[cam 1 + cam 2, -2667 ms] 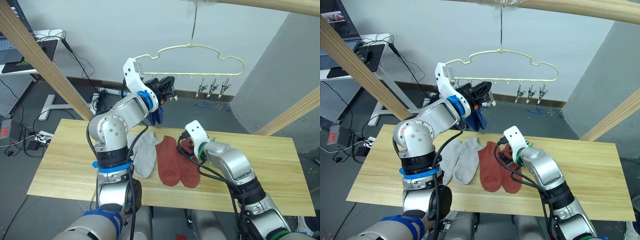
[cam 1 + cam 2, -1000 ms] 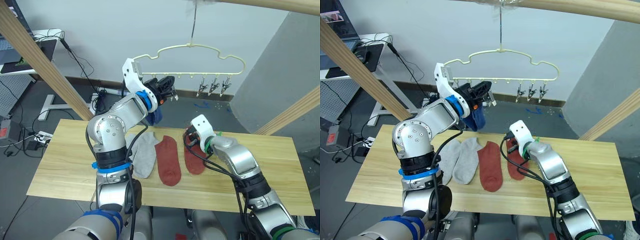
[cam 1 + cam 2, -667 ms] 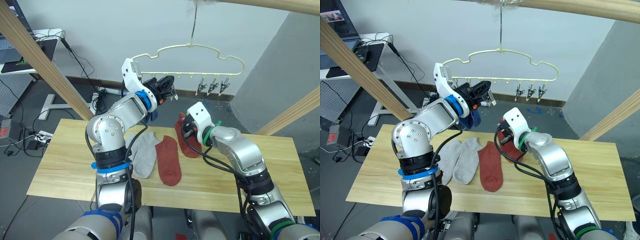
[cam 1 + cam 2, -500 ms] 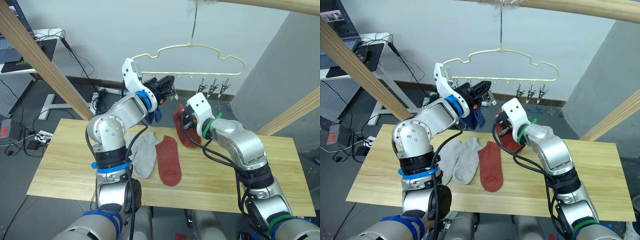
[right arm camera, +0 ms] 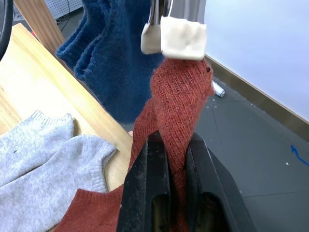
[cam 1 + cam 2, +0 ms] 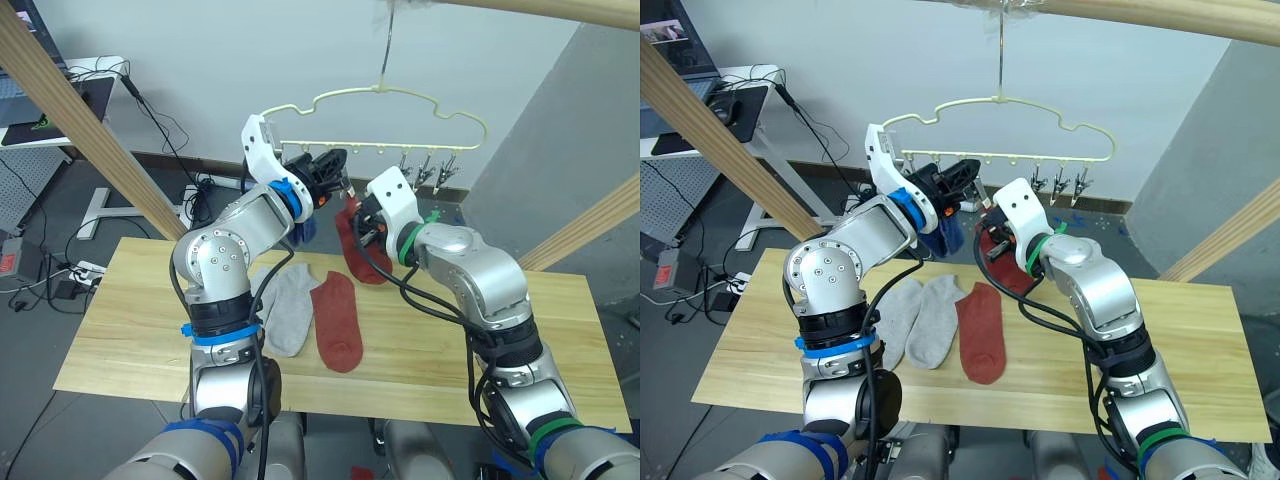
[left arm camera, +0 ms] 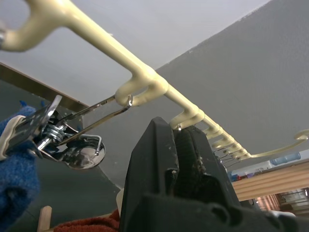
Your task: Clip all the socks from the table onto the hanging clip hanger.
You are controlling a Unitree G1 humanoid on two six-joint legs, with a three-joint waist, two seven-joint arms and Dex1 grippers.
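While the right tool [image 5: 169, 193] pinches a red sock [image 5: 176, 104] and holds its tip just under a white-padded clip [image 5: 175, 32], the left tool [image 7: 181, 159] is clenched on a clip of the yellow hanger [image 6: 400, 101]. Blue socks [image 5: 116, 58] hang beside it; two grey socks [image 6: 915, 318] and another red sock [image 6: 981, 331] lie below on the bench [image 6: 1200, 340].
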